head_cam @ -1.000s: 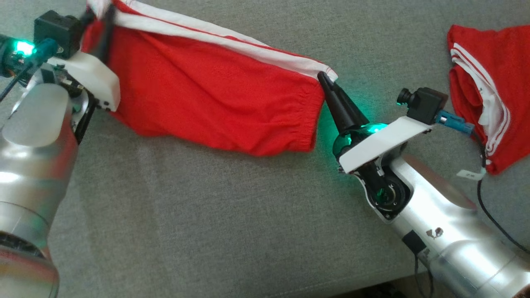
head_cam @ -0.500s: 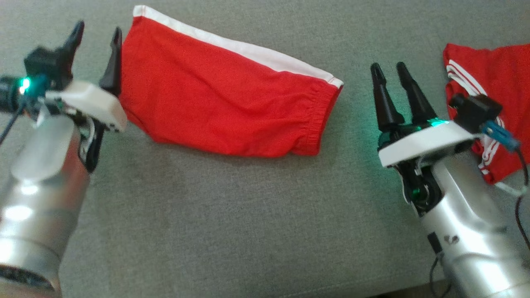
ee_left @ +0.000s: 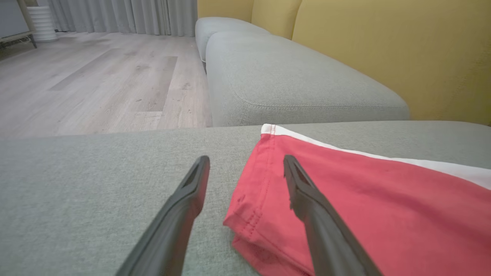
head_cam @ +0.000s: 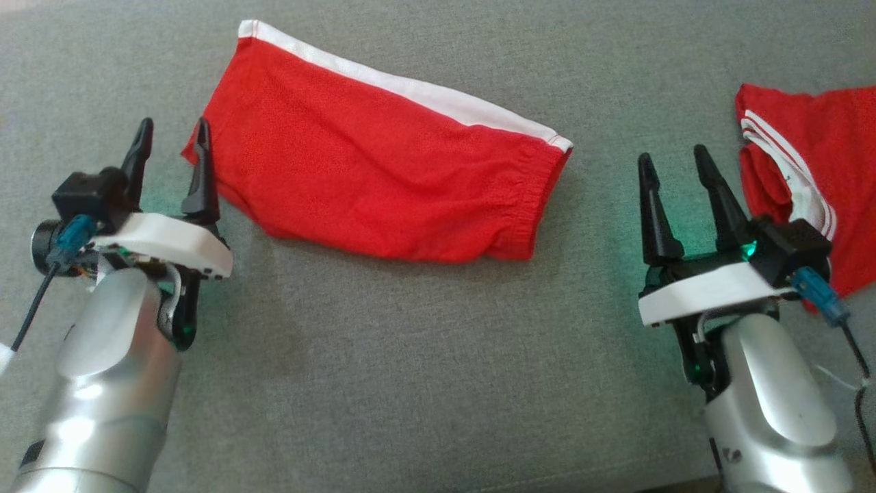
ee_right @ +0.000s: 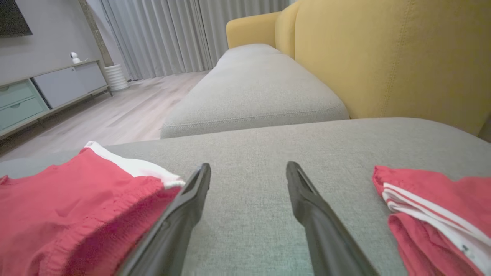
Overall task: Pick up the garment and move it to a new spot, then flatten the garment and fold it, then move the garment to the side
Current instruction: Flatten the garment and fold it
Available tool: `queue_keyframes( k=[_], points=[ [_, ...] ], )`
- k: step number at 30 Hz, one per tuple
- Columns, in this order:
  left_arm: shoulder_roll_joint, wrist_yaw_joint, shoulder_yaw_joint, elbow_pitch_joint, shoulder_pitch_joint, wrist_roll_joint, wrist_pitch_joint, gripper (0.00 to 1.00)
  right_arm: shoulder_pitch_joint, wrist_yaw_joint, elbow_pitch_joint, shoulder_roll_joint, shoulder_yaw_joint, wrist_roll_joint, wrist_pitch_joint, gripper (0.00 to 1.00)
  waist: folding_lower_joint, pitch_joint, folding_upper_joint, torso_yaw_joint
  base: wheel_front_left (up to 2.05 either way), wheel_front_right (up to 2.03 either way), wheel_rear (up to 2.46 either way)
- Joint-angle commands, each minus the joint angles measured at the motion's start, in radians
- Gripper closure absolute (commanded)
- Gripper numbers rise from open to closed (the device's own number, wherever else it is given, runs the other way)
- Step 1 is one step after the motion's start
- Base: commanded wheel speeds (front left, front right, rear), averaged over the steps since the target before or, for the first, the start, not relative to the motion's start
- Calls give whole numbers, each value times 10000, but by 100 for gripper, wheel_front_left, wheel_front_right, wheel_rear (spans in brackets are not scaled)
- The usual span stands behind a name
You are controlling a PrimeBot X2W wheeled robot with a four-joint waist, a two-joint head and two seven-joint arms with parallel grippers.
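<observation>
**Head view: both hands wide and empty, red shorts flat between them**

Left hand [head_cam: 173, 123] has its fingers spread wide with nothing in them. So does the right hand [head_cam: 671, 155]. The red shorts [head_cam: 383, 185] lie on the grey sofa seat [head_cam: 410, 356] in the stretch between the two hands. They look doubled over, with the white stripe [head_cam: 438, 96] along the far edge.

The leg hem sits just beside the left hand's inner finger. In the left wrist view that hem corner pokes into the gap between the fingers, and I can't tell whether it touches. The gathered waistband [head_cam: 530, 205] stops short of the right hand, with bare seat between them. A second red garment [head_cam: 814, 171] lies folded on the right hand's outer side, very close to it.

How will the shorts handle? My read is light, thin knit: soft, floppy and no weight to speak of. They should sag and crease the moment one end is lifted alone, and on this grippy seat they would likely bunch if dragged.

The best holds look like the stitched hem corner at the left hand and the thicker elastic waistband nearest the right hand. Pinch all the layers together there, or the fold may slide apart.
</observation>
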Motion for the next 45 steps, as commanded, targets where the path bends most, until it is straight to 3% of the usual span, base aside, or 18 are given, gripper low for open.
queue_keyframes(
  k=[1, 12, 24, 25, 26, 27, 35, 45],
  points=[
    [219, -93, 674, -154, -136, 167, -92, 0, 142, -7, -365, 138, 41, -182, -106, 0, 1, 110, 0, -42, 0, 0, 0],
    [-269, -531, 1056, 871, -189, 547, -93, 0, 291, -7, -397, 158, -69, -327, -106, 0, 1, 339, 0, -208, 0, 0, 0],
    [-445, -560, 1014, 2845, -799, 793, -93, 0, 165, -7, -466, 159, -99, -350, -106, 0, 1, 424, 0, -306, 0, 0, 0],
    [-483, -561, 966, 3012, -830, 828, -93, 23, 165, -7, -462, 159, -103, -360, -106, 0, 1, 412, 0, -297, 0, 0, 0],
    [-513, -563, 915, 3138, -870, 867, -93, 88, 168, -7, -451, 159, -113, -350, -106, 0, 1, 397, 0, -284, 0, 0, 0],
    [-543, -566, 880, 3220, -899, 893, -93, 100, 171, -7, -439, 159, -122, -353, -106, 0, 1, 366, 0, -259, 0, 0, 0],
    [-769, -538, 1110, 2704, -203, 924, -93, 100, 493, -7, -111, 160, -248, -371, -107, 0, 1, -598, 0, 272, 0, 0, 0],
    [-1297, -39, 2084, 1195, 2256, 1051, -93, 100, 1271, -7, 329, 160, -213, -188, -107, 0, 1, -2053, 0, 1145, 0, 0, 0]
  ],
)
